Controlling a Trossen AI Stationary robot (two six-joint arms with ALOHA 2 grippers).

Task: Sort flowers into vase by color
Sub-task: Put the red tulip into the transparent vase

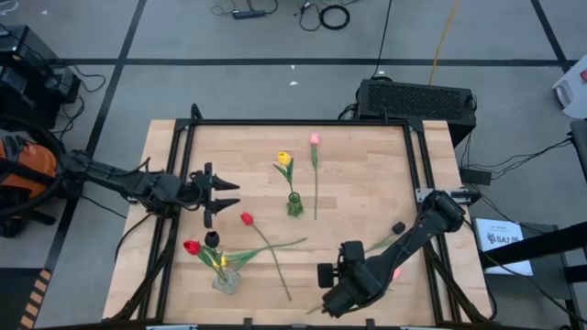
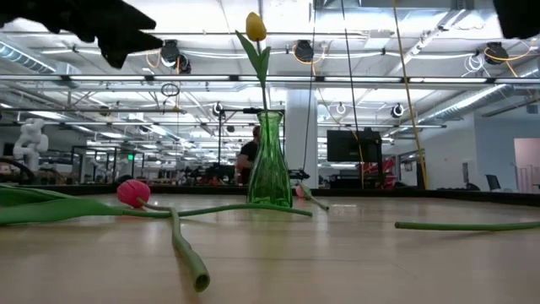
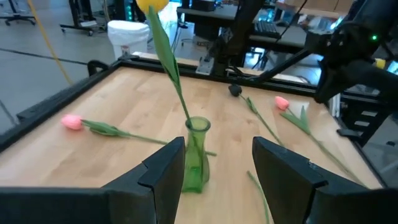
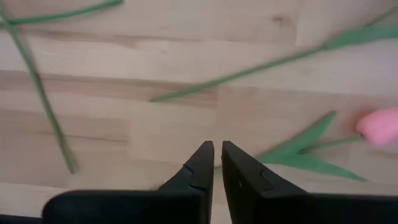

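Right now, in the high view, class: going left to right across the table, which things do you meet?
Left gripper → red tulip lying loose → green vase holding a yellow tulip → pink tulip → right gripper → black tulip.

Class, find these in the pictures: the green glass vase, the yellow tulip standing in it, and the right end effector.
green vase (image 2: pixel 270 165), low view, its body.
yellow tulip (image 2: pixel 255 27), low view, its head.
right end effector (image 4: pixel 217 163), right wrist view, between its fingertips.
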